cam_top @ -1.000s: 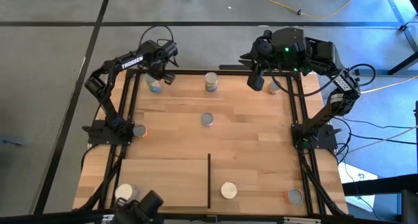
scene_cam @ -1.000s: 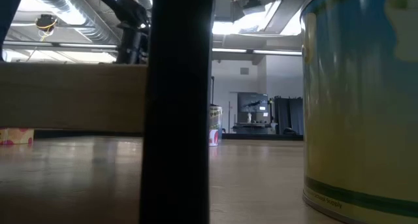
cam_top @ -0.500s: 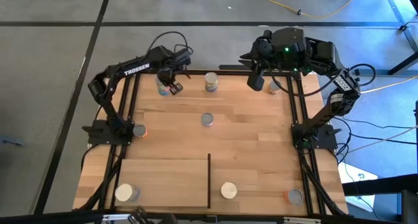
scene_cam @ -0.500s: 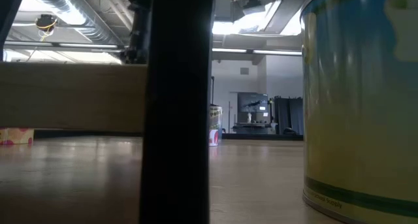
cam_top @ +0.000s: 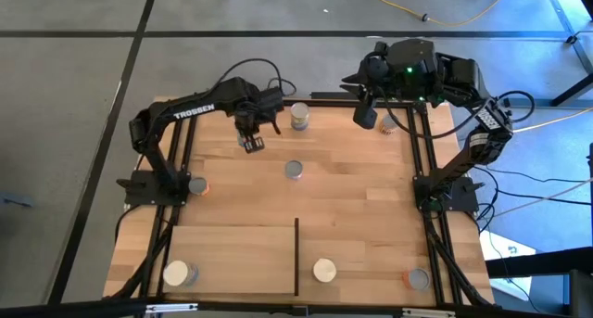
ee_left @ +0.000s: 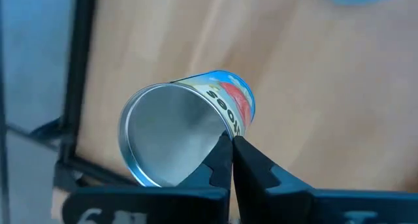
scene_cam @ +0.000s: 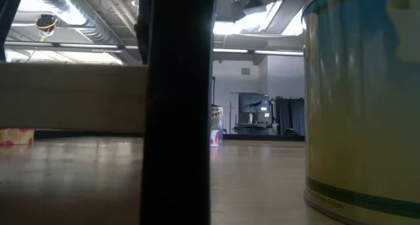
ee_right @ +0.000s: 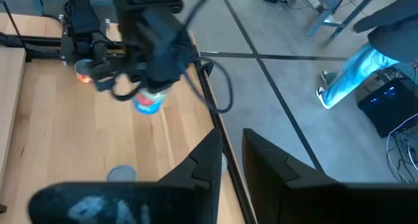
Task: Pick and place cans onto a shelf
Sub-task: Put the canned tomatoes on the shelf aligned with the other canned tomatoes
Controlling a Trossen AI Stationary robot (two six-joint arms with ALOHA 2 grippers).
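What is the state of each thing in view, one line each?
left tool: shut on held can's rim
held can: gripped at its rim
right tool: open, empty
centre can: upright on table
shelf can: upright on shelf

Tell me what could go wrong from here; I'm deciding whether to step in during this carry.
1. The left gripper pinches only the thin rim wall of the carried can, which hangs tilted; it could slip or swing loose.
2. The mid-table can sits roughly between that gripper and the shelf; a low carry might clip it.
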